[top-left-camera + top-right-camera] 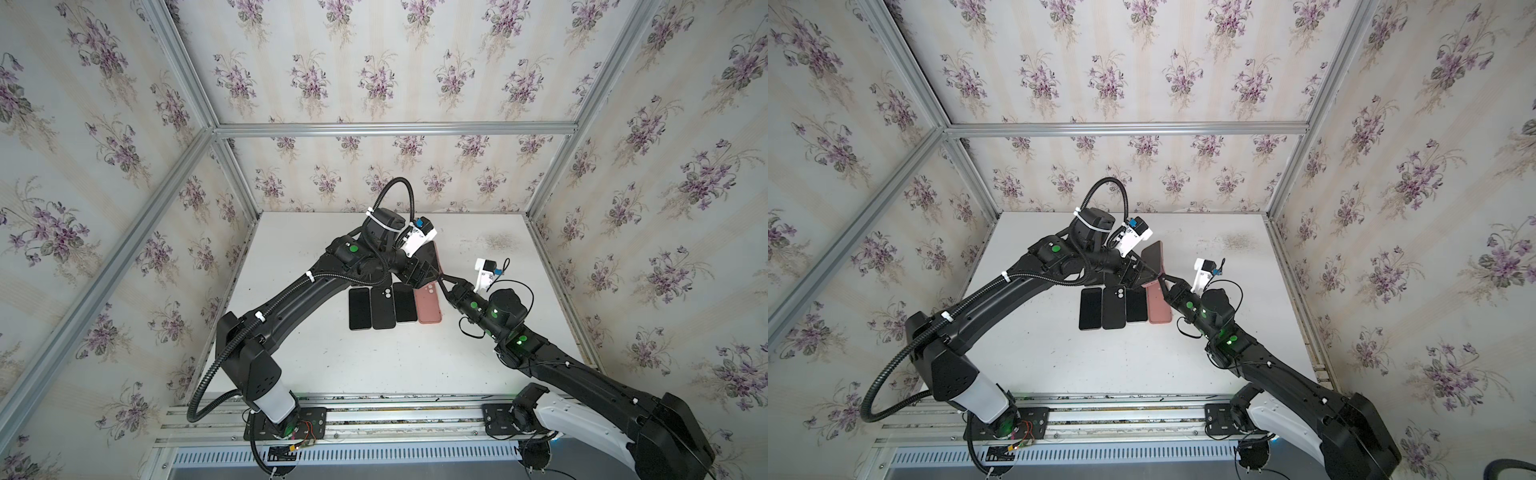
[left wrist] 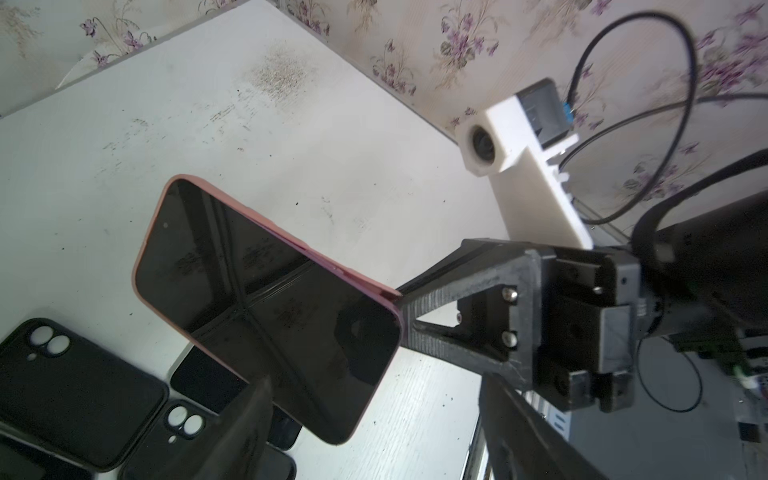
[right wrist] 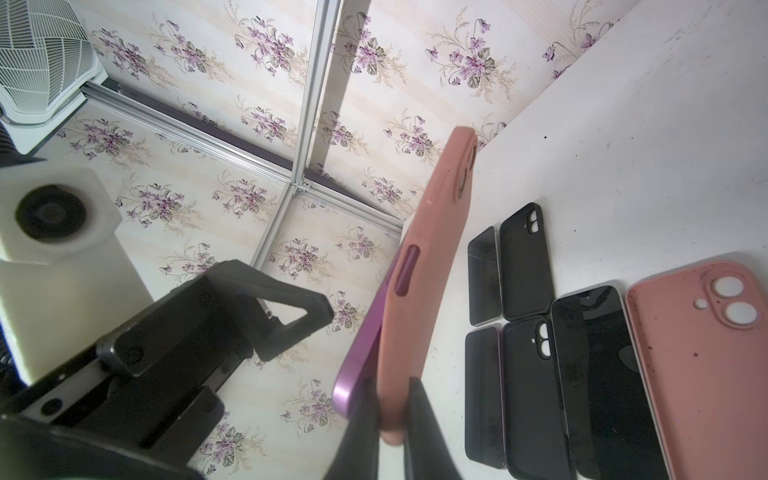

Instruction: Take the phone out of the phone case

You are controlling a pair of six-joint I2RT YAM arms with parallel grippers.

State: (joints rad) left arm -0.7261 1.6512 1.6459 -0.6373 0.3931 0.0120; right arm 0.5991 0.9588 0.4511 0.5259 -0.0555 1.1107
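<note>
Right gripper [image 3: 392,384] pinches matte pink case [image 3: 419,266]; purple phone [image 3: 353,382] seemingly protrudes.

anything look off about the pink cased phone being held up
Yes. In the right wrist view the purple phone sits askew in the pink silicone case: near the right tool its edge stands clear of the case rim, while the far end looks seated.

Enclosure interior. Wallpaper [image 1: 374,75] with violet sprigs on cream stripes covers the walls [image 1: 104,166] at 9, 12 and 3 o'clock; aluminium frame bars [image 1: 395,129] run along their joins. White table [image 1: 332,365], scuffed, with a speckled stain [image 1: 496,241] at 1 o'clock; slotted rail [image 1: 395,409] at 6 o'clock.
</note>
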